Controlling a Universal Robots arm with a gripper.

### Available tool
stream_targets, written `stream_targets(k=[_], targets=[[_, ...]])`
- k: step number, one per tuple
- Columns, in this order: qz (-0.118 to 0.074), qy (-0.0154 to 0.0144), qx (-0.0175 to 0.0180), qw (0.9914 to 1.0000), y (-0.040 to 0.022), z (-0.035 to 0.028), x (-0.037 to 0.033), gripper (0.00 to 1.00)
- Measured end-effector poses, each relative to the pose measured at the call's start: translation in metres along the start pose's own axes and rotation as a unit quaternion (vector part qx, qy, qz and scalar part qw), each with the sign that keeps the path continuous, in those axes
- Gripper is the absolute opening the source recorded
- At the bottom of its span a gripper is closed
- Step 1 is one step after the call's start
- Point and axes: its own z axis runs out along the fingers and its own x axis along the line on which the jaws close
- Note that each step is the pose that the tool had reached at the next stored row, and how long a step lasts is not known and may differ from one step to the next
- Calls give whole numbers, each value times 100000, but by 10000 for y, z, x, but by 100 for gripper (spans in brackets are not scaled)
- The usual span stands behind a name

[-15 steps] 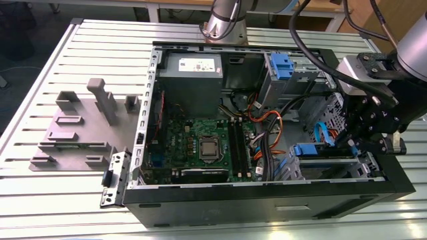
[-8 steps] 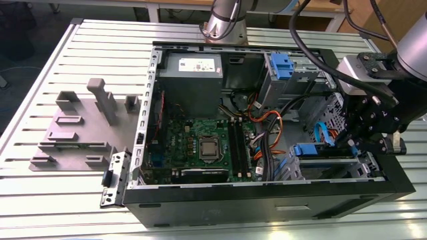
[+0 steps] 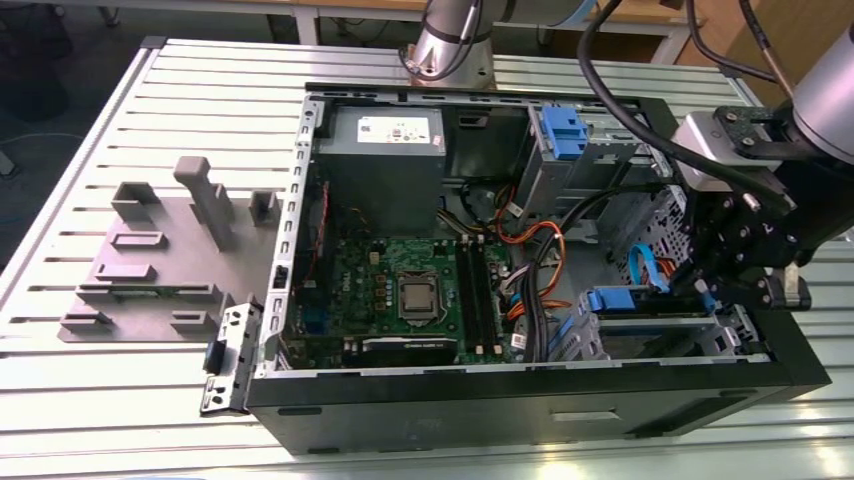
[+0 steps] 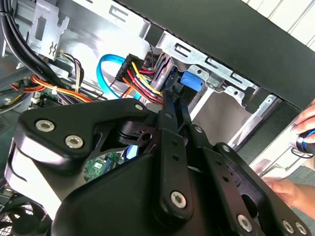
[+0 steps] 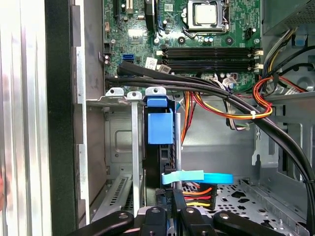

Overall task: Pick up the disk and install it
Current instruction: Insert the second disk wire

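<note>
The disk (image 5: 160, 128) stands on edge in a slot of the grey drive bay (image 5: 118, 147) at the case's front corner, with its blue carrier tab toward the motherboard. In the exterior view the disk (image 3: 618, 300) sits low at the exterior view's right, and my gripper (image 3: 701, 290) hangs right behind it. In both wrist views the black fingers (image 4: 172, 147) lie close together along the disk's thin edge. My gripper (image 5: 170, 215) is shut on the disk, whose blue tab (image 4: 191, 82) shows just past the gripper (image 4: 173, 101).
A blue data cable (image 5: 197, 177) and a red-yellow power bundle (image 5: 199, 196) lie beside the disk. Thick black cables (image 5: 206, 91) cross above the bay. The motherboard (image 3: 400, 290), power supply (image 3: 380, 150) and upper cage with a blue clip (image 3: 561, 135) are inside the case. A person's hand (image 4: 306, 123) is outside it.
</note>
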Motion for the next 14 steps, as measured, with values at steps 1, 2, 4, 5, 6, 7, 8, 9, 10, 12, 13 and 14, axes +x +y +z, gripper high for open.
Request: stream_targets(k=[1,2,4,5,6,7,8,9,10,12,13,14], targets=[[1,5,-2,100000,0,0,0,17],[1,11,-2,100000,0,0,0,17],[1,10,-2,100000,0,0,0,17],[1,9,-1,100000,0,0,0,17],[0,6,-2,100000,0,0,0,17],[1,5,-3,100000,0,1,2,17],[1,-1,-3,100000,0,2,6,17],[3,3,0,100000,0,1,7,17],[0,0,-2,100000,0,1,8,17],[-1,8,-1,100000,0,2,8,17],[2,-4,-3,100000,0,7,8,17],[2,6,0,100000,0,12,9,17]])
